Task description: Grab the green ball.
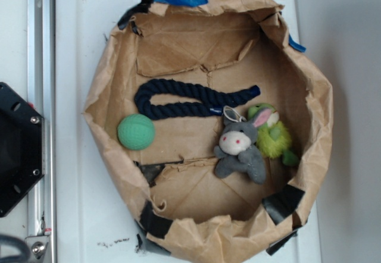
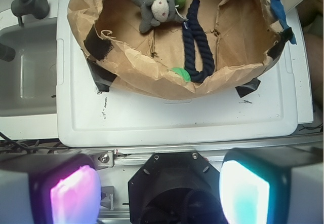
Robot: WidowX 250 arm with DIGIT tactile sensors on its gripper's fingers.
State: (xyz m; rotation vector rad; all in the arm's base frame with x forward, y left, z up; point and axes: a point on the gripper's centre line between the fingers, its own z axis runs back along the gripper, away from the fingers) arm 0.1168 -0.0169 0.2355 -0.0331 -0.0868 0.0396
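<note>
My end effector (image 2: 161, 193) is spread wide, holding nothing, well short of the paper bag (image 2: 152, 79). The green ball (image 2: 180, 74) lies ahead inside its near wall, beside the rope (image 2: 198, 41). Approach, descent and grasp remain.

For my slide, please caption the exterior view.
Green ball beside navy rope and donkey toy in a paper-lined bin.

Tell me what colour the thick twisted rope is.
The thick twisted rope is dark navy blue, clearest in the exterior view.
</note>
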